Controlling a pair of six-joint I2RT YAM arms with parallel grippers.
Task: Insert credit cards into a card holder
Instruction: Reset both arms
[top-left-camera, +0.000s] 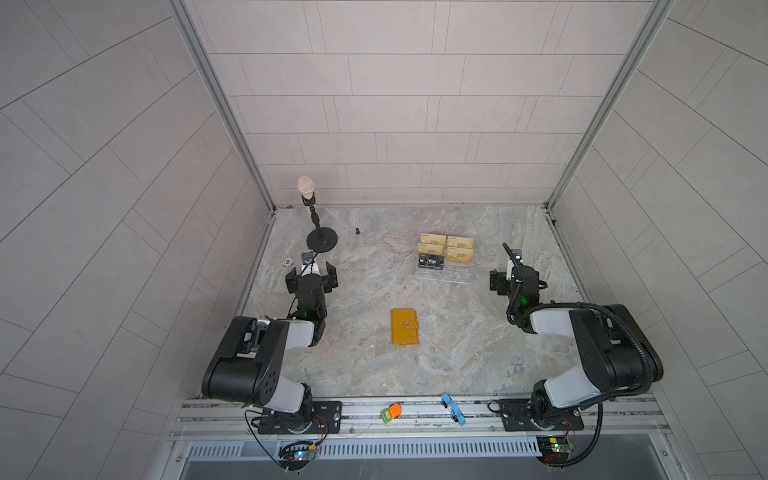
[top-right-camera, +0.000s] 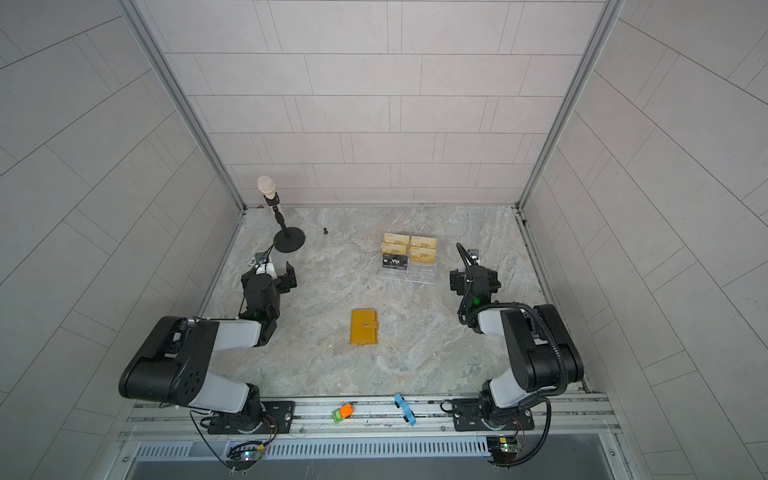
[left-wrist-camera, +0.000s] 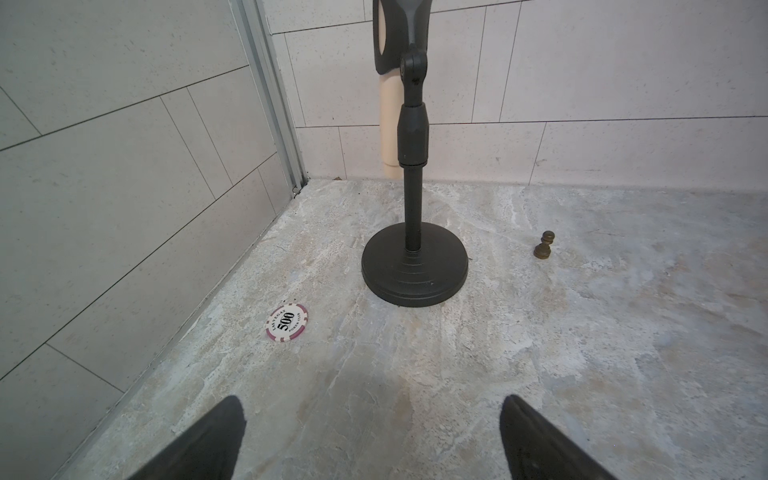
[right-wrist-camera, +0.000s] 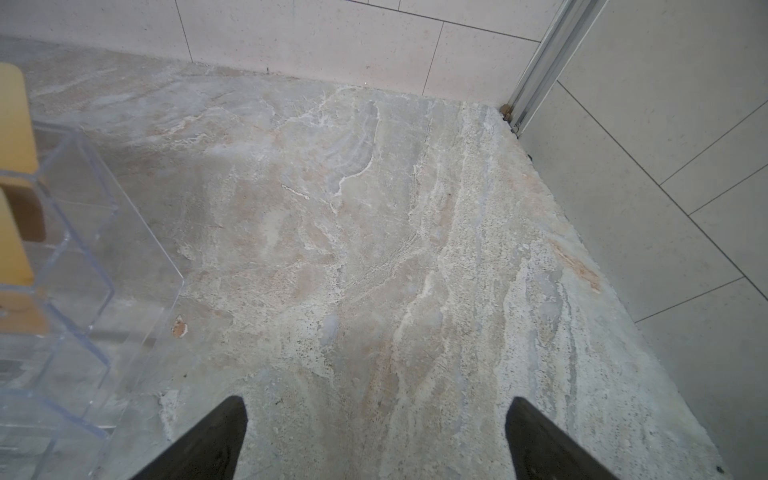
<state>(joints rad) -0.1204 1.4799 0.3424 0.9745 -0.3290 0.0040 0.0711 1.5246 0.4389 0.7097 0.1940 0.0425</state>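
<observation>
The mustard card holder (top-left-camera: 404, 327) lies shut and flat on the tabletop (top-left-camera: 365, 374), well apart from both sets of jaws: the left jaws hang wide and empty off to its left, the right jaws equally wide off to its right. Beyond the card holder stands a clear tiered stand (top-left-camera: 445, 272); one black credit card (top-left-camera: 432, 262) sits in its nearest filled slot, with gold cards (top-left-camera: 459, 253) in the slots farther off

In my left wrist view I read "500" in the middle of a poker chip (left-wrist-camera: 287, 322) near the tabletop's left edge, with "LAS VEGAS" and "POKER CLUB" around it. In both top views the black credit card (top-left-camera: 432, 261) (top-right-camera: 396, 261) reads "Vip". The print on the gold cards (top-left-camera: 446, 247) is too small for me to read.
</observation>
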